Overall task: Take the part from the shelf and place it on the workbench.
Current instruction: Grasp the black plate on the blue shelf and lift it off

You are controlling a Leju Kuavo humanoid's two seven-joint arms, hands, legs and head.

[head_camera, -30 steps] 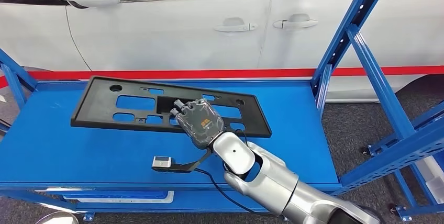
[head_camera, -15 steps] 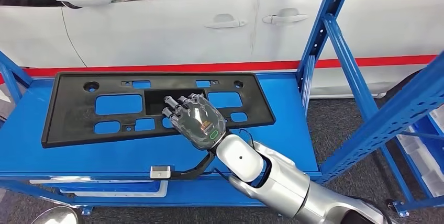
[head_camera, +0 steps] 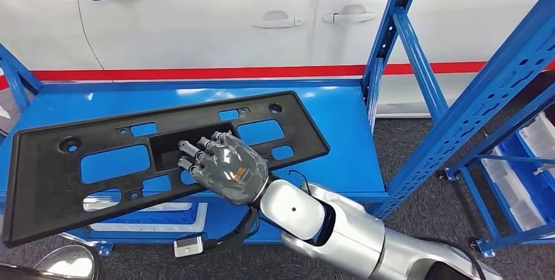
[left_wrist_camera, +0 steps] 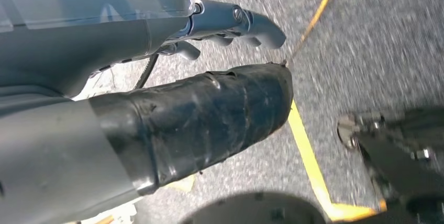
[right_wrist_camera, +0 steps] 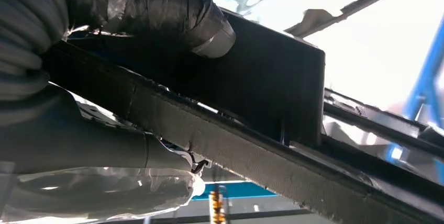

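The right hand [head_camera: 226, 170] gripped the part [head_camera: 85, 162] at its near edge — fingers over the top, thumb [right_wrist_camera: 173, 14] beneath. The part sat tilted, overhanging the blue shelf [head_camera: 340, 142]. The left hand [left_wrist_camera: 157, 77] hung over the floor, holding nothing, fingers apart.

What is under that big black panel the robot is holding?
Through the cut-outs of the black panel, the blue shelf shows beneath. Its near left end overhangs the shelf edge above grey floor. The right hand grips its middle; the shelf surface under solid plastic is hidden.
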